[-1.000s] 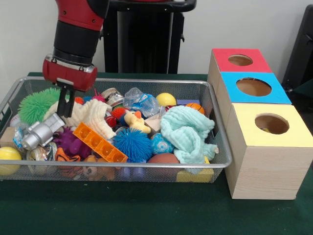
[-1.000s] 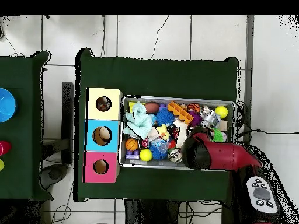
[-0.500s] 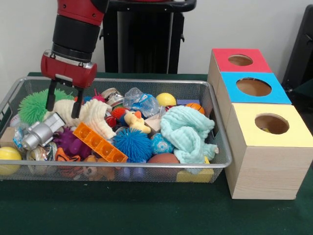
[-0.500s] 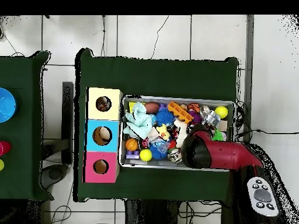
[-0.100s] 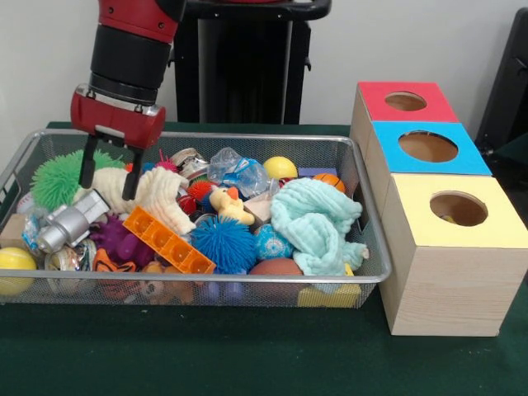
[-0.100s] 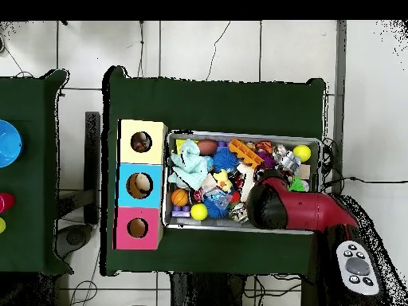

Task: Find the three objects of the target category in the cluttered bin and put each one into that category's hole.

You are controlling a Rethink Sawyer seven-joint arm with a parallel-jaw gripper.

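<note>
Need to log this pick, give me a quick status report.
Gripper open, empty, jaws straddling the cream plush toy. Nothing lifted from wire bin. Silver toy and orange block crowd it.

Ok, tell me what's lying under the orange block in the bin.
The orange block lies tilted across a purple toy and rests against the blue spiky ball. An orange striped toy shows below its lower end. Whatever sits directly beneath its middle is covered.

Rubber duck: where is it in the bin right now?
In the front view the rubber duck sits near the bin's middle, just above the blue spiky ball and left of the mint cloth.
</note>
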